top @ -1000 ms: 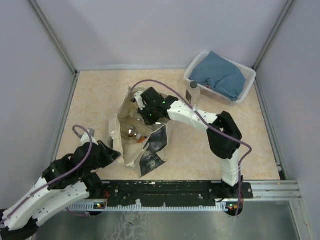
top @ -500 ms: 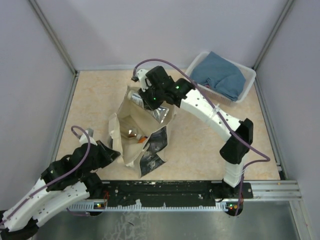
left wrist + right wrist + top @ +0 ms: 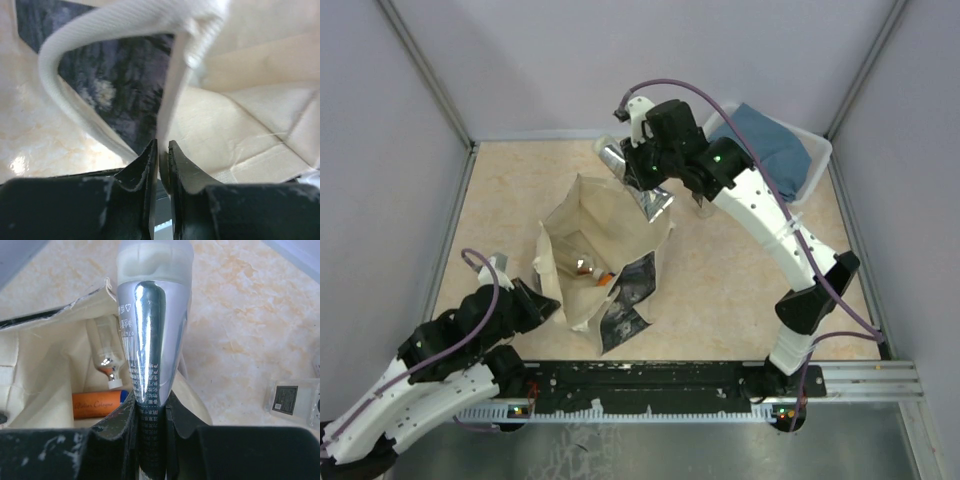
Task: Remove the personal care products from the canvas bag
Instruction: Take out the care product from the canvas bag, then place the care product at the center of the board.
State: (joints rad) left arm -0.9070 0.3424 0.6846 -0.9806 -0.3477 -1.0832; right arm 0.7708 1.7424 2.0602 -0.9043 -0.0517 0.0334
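A: Right side?
B: Right gripper [image 3: 150, 407] is clamped on a silver tube [image 3: 150, 330], with the pale cap end pointing away from the wrist. From the top camera, the tube sits over the far rim of the canvas bag [image 3: 610, 235].
A: Left?
B: Left gripper [image 3: 161, 150] is pinched almost flat on a white strap [image 3: 172, 90] of the bag, which runs edge-on between the fingers. The dark printed panel [image 3: 115, 80] is just behind it.
A: What's in the bag?
B: The bag stands open on the desk [image 3: 720, 290]. At the bottom there's a clear bottle [image 3: 106, 352] and an orange tube [image 3: 97, 404] with a blue end, lying close together.
A: Anything else?
B: White basket [image 3: 817, 160] in the far right corner, with a blue cloth [image 3: 770, 145] in it.
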